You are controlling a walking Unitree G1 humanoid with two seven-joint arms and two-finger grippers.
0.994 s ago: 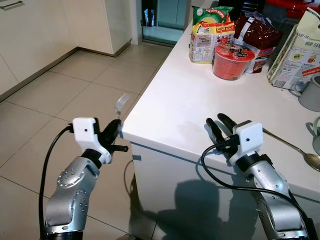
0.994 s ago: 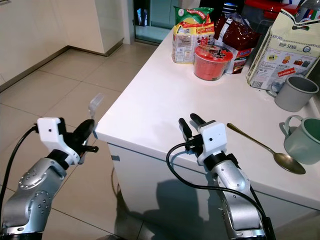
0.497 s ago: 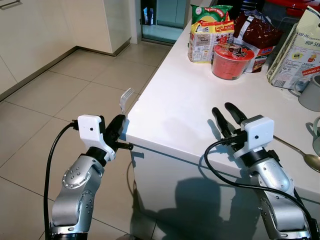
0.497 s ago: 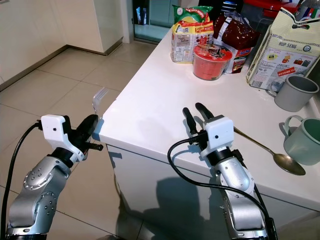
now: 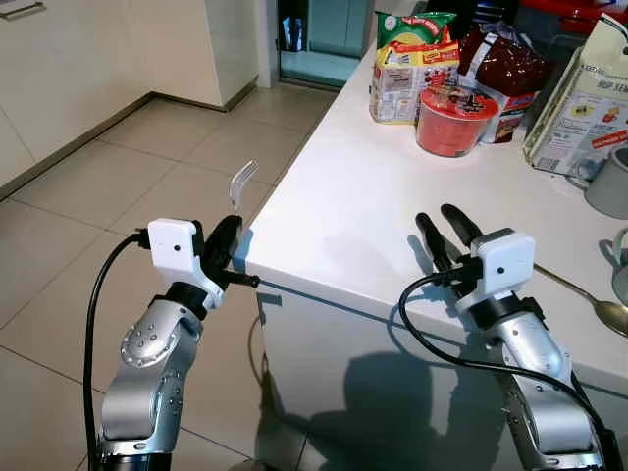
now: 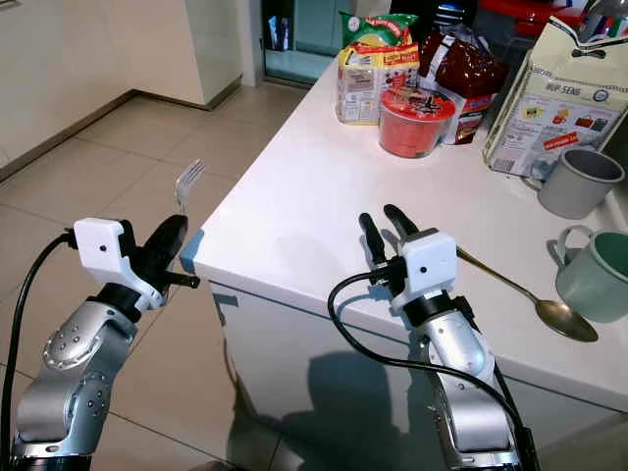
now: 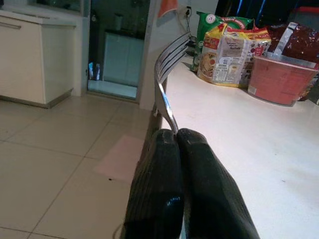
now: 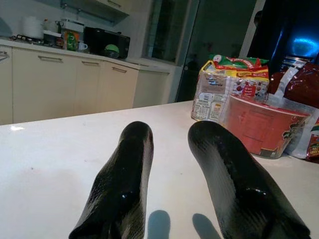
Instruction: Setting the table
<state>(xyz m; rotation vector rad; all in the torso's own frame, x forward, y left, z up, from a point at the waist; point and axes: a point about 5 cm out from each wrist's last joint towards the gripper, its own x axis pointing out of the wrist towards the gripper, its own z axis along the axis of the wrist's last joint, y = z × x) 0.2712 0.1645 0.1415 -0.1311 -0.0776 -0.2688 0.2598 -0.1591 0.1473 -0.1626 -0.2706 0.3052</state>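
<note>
Fork [image 6: 186, 177] pinched upright in left tool [image 5: 228, 245] beside the surface [image 5: 343, 196], not yet laid; right tool [image 5: 444, 231] spread, empty; spoon [image 6: 530, 294] already down.

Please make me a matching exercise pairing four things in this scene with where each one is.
Things:
1. fork
2. spoon
3. red noodle bowl
4. right gripper

Places:
A. lying on the counter by the green mug
B. open over the white counter
C. upright in the left gripper
D. in front of the snack packets

Pairs: 1-C, 2-A, 3-D, 4-B
</note>
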